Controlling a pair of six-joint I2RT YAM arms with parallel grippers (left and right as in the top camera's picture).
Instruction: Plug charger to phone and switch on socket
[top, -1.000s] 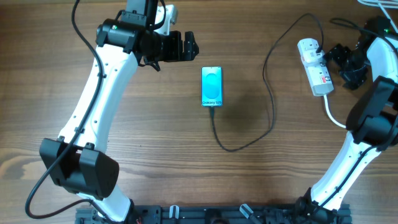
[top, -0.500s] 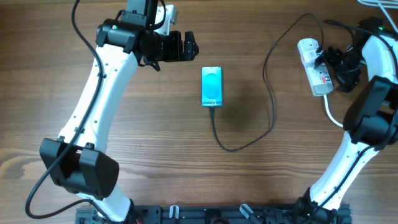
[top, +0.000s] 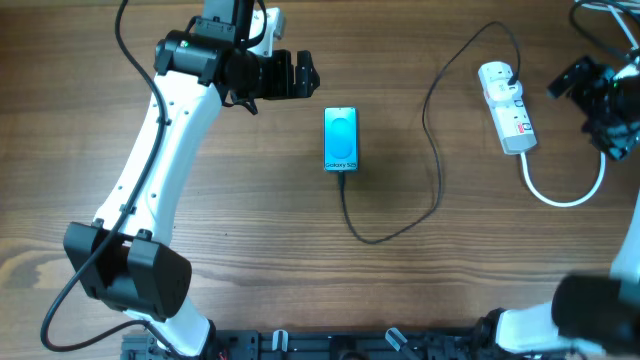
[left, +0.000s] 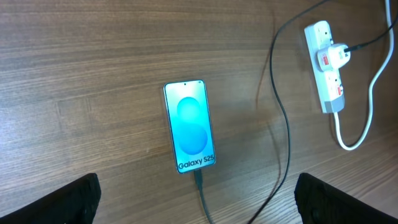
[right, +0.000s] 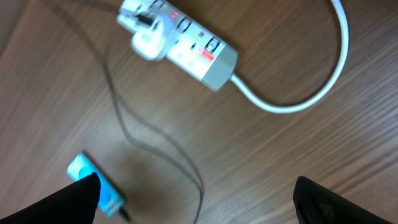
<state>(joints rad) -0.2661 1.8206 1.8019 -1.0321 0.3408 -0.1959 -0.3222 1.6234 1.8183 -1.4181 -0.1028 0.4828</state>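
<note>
The table (top: 250, 220) is matt wood-grain, the phone (top: 340, 138) glossy, the socket (top: 508, 122) smooth plastic.

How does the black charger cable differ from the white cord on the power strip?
The charger cable is thin and black; the white cord is thick. The charger cable runs long, from the phone to the power strip; the white cord shows only a short curve. Both lie loose on the table.

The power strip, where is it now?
In the overhead view the power strip lies at upper right, well right of the phone, with the charger plugged into its far end.
</note>
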